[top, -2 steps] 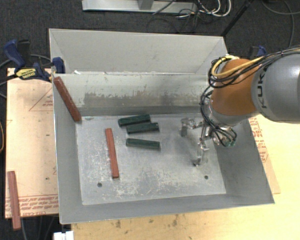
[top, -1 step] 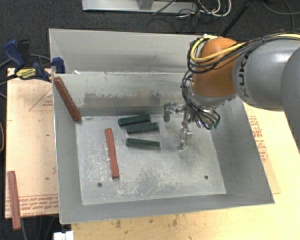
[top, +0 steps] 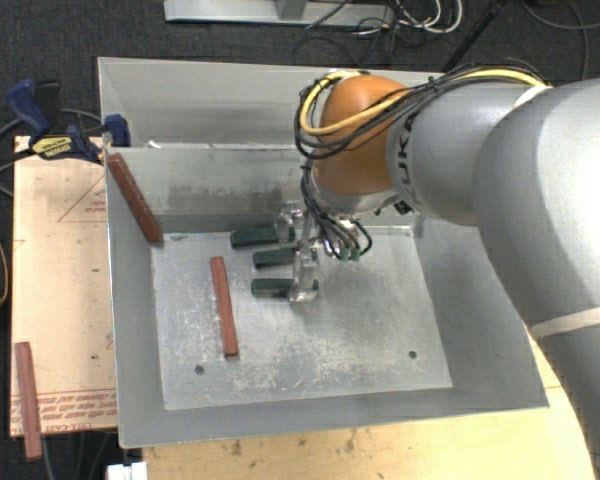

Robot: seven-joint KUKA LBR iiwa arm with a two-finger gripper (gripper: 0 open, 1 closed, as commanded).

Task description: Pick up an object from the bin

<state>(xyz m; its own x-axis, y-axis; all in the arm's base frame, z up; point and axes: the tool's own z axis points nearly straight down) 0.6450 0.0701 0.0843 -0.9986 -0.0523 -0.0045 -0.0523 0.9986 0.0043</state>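
The jaws sit low in the middle of the scuffed grey metal bin (top: 365, 338), and I cannot tell how far they are open. Their tip meets the right end of a short, dark green rectangular block (top: 270, 288), which lies flat with its long axis left to right. Two similar green blocks (top: 272, 259) lie just behind it. A slim red-brown wooden stick (top: 224, 306) lies to the left, pointing front to back.

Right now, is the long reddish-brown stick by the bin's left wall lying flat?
No, leaning: the reddish-brown stick slants from floor up to rim.
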